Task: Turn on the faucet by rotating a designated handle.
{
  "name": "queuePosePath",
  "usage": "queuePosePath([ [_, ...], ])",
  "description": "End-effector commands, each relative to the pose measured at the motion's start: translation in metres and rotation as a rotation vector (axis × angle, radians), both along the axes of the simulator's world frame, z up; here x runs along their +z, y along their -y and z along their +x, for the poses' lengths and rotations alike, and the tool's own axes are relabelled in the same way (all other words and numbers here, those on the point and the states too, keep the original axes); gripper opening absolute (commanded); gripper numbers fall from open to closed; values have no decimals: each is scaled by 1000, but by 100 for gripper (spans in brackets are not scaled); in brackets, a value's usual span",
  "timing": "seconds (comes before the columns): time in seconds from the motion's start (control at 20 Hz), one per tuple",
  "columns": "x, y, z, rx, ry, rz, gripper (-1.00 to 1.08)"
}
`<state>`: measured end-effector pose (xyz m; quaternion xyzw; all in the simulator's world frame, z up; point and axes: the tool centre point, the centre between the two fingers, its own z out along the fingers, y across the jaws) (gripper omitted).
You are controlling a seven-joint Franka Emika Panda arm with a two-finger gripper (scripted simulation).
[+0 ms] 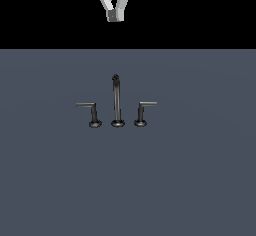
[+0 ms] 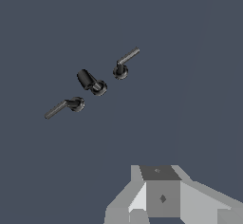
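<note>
The faucet [image 1: 117,102] stands small and dark grey in the middle of the slate surface. It has a tall thin spout with a curved top and an L-shaped lever on each side. The designated handle [image 1: 143,112], with the shorter bar, is on the exterior view's right. The longer-bar handle [image 1: 90,112] is on the left. My gripper [image 1: 115,16] hangs high above and behind the spout, far from all of them, its fingers together and holding nothing. In the wrist view the designated handle [image 2: 126,62], the spout [image 2: 91,82] and the gripper [image 2: 161,197] show.
The flat dark blue-grey surface [image 1: 200,180] spreads around the faucet. The longer-bar handle also shows in the wrist view [image 2: 64,108]. A black background lies behind the surface's far edge.
</note>
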<state>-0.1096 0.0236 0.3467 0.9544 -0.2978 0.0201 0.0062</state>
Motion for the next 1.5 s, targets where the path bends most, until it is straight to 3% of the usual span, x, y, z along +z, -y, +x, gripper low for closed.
queuePosePath([
  [0.0,-17,1,15,-60,-1,4,-100],
  [0.7,-108,23,93,-379,-9,18,-100],
  [1.45,-207,75,166,-730,-17,28,-100],
])
